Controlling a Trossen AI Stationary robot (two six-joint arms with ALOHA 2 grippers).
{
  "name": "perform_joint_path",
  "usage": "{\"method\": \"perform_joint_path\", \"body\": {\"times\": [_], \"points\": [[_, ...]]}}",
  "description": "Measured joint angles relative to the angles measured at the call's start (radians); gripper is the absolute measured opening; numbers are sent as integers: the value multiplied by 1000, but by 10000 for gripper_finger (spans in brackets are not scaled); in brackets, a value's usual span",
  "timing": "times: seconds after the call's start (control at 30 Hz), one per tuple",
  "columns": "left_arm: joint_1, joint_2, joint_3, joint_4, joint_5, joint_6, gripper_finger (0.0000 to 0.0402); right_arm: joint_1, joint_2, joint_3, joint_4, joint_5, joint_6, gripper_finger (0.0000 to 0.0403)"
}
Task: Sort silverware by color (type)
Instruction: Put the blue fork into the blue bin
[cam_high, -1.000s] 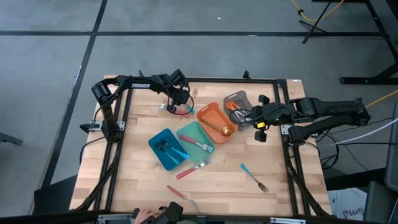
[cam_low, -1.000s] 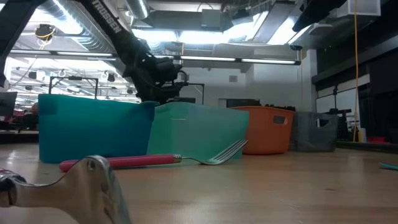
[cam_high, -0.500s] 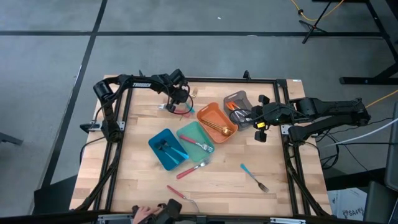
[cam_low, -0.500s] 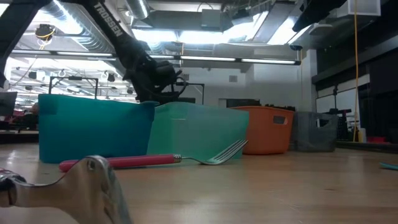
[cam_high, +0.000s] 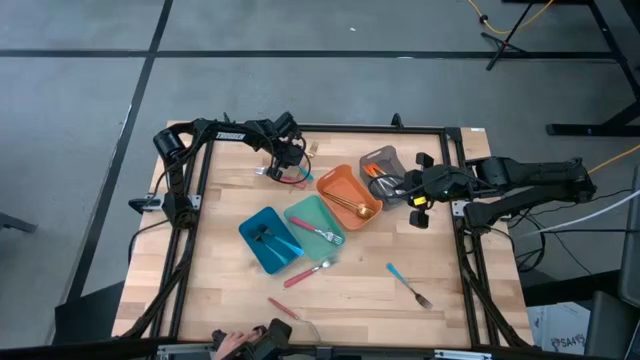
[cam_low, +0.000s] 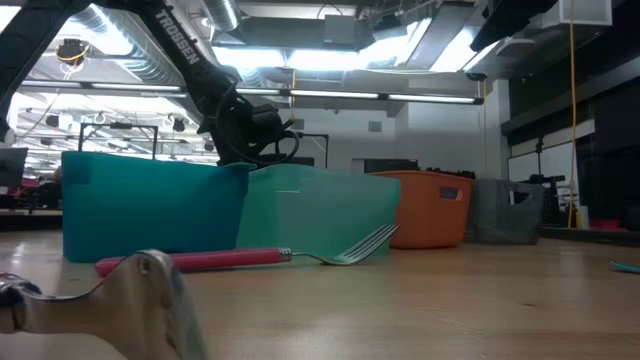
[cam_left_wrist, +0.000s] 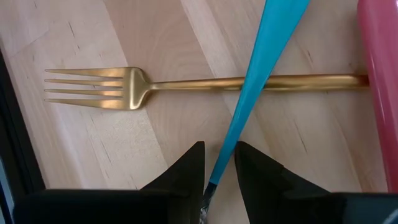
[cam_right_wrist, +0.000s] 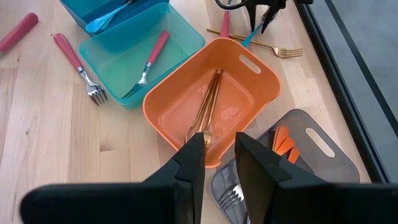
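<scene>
At the table's far left, my left gripper (cam_high: 290, 165) points down over loose silverware. A gold fork (cam_left_wrist: 205, 84) lies flat on the wood. A blue-handled utensil (cam_left_wrist: 258, 68) lies across the fork, and a pink handle (cam_left_wrist: 376, 93) lies beside them. The gripper (cam_left_wrist: 219, 155) is open. Its fingers stand on either side of the blue utensil's slim neck (cam_left_wrist: 221, 165), with wood showing on both sides. My right gripper (cam_right_wrist: 219, 140) waits open and empty beside the grey tray. In the low view the blue tray (cam_low: 150, 205) hides my left gripper's fingertips.
A blue tray (cam_high: 268, 240), a teal tray (cam_high: 315, 222), the orange tray (cam_high: 348, 195) and a grey tray (cam_high: 385, 165) run diagonally across the table, each with utensils inside. Loose pink forks (cam_high: 308, 272) (cam_high: 285, 308) and a blue fork (cam_high: 408, 285) lie nearer. A person's hand (cam_high: 235, 345) is at the near edge.
My left gripper has sunk a little toward the silverware at the far left. The gap between its fingers looks the same.
</scene>
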Motion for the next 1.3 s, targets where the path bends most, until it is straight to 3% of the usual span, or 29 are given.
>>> {"method": "perform_joint_path", "body": {"times": [0.47,0.7,0.93,1.3], "points": [[-1,2,-2,3,-8,1,14,0,0,0,0,0,0,81],[-8,-25,-5,-3,-31,0,9,0,0,0,0,0,-1,81],[-18,-163,-6,-58,-83,-61,9,0,0,0,-2,0,-6,81],[-148,-465,-5,-159,-23,-247,8,0,0,0,-1,0,-7,81]]}}
